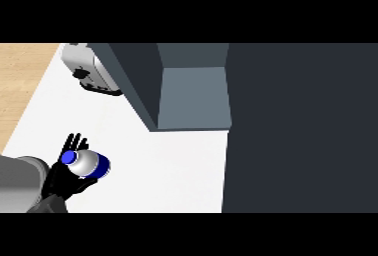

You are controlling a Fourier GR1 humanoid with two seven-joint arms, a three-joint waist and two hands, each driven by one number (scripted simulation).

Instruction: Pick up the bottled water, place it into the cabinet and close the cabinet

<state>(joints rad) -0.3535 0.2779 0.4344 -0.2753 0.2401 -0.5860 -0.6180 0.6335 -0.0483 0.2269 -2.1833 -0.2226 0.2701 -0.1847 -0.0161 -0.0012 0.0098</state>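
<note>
Bottled water [90, 164], blue-capped, lies against the palm of the left hand [65, 179], whose fingers stretch out open behind it, low at the left over the white tabletop [170, 170]. Open cabinet [193, 95] stands up and right of the hand; a toaster [88, 70] sits to the left of the cabinet.

white counter [162, 165], wooden floor [26, 70]
</note>
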